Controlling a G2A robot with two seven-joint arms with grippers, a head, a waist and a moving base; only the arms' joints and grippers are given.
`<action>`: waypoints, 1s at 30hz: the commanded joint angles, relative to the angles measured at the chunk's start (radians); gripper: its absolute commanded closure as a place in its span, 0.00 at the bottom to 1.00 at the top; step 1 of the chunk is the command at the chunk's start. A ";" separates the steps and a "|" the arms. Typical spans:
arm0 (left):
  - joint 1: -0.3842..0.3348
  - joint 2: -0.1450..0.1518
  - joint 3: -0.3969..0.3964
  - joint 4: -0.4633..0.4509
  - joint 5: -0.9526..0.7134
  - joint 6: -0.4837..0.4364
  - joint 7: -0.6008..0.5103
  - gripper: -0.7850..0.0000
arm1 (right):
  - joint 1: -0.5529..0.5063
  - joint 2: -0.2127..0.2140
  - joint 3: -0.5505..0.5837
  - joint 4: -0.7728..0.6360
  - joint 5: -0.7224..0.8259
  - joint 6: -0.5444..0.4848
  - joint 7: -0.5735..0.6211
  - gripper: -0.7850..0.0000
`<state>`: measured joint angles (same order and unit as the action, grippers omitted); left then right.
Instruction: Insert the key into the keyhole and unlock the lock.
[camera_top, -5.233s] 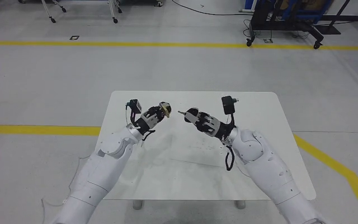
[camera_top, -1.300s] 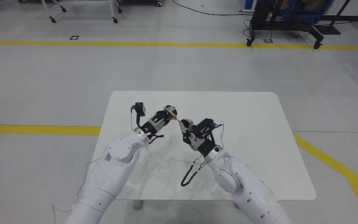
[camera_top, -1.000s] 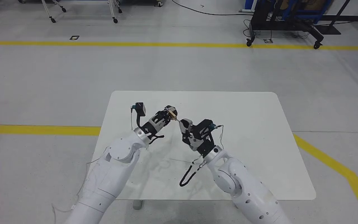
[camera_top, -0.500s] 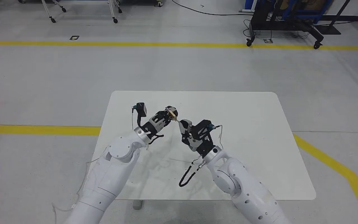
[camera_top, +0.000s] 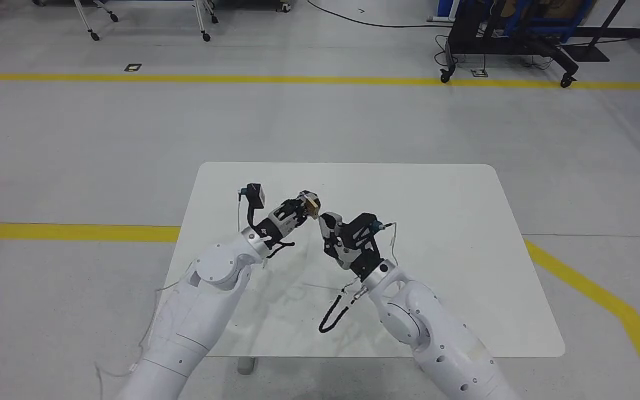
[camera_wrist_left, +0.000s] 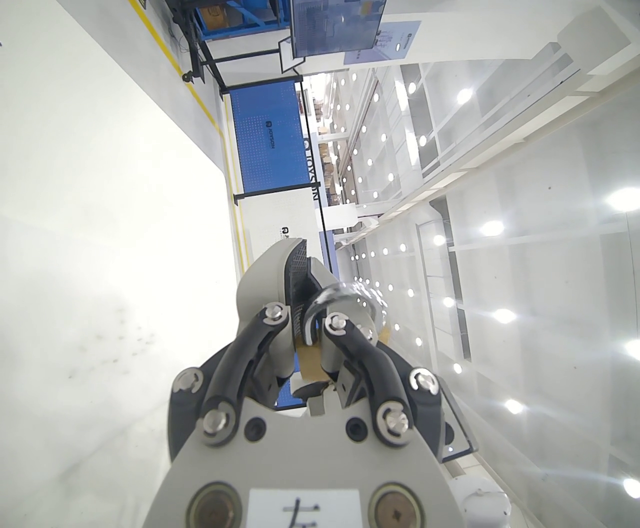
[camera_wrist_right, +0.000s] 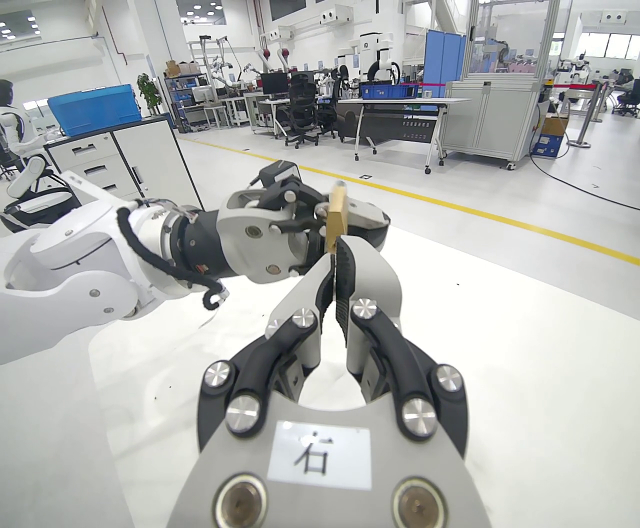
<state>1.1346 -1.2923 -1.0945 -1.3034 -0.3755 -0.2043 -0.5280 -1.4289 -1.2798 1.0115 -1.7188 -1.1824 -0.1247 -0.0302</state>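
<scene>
R gripper (camera_wrist_right: 334, 262), jaws pinched shut on hidden key, has closed in onto small brass padlock (camera_wrist_right: 336, 220) clamped in L gripper (camera_wrist_left: 320, 300), so insertion prob. started.

White arms (camera_top: 205, 285), grey black-linked right pincer (camera_wrist_right: 334, 256), silver screws (camera_wrist_right: 218, 374)

The lock (camera_wrist_right: 336, 220) has a dull, brass-yellow metal body and a glossy silver metal shackle (camera_wrist_left: 350, 295); the white table (camera_top: 450, 200) looks smooth and matt.

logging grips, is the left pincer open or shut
shut on the lock: the left pincer clamps its silver shackle from both sides
</scene>
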 joint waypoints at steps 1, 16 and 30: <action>0.000 0.000 0.001 -0.001 0.010 -0.001 0.001 1.00 | -0.003 0.000 -0.001 -0.001 -0.006 0.004 -0.001 1.00; 0.004 -0.003 -0.002 -0.004 0.024 -0.017 -0.013 1.00 | 0.019 -0.009 0.002 0.019 0.018 0.004 0.017 1.00; 0.007 -0.006 -0.013 0.003 -0.003 -0.026 -0.033 1.00 | 0.015 -0.011 0.028 0.016 0.065 -0.043 0.014 0.42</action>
<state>1.1414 -1.2984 -1.1068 -1.3012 -0.3775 -0.2310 -0.5615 -1.4083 -1.2920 1.0342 -1.6988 -1.1188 -0.1593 -0.0116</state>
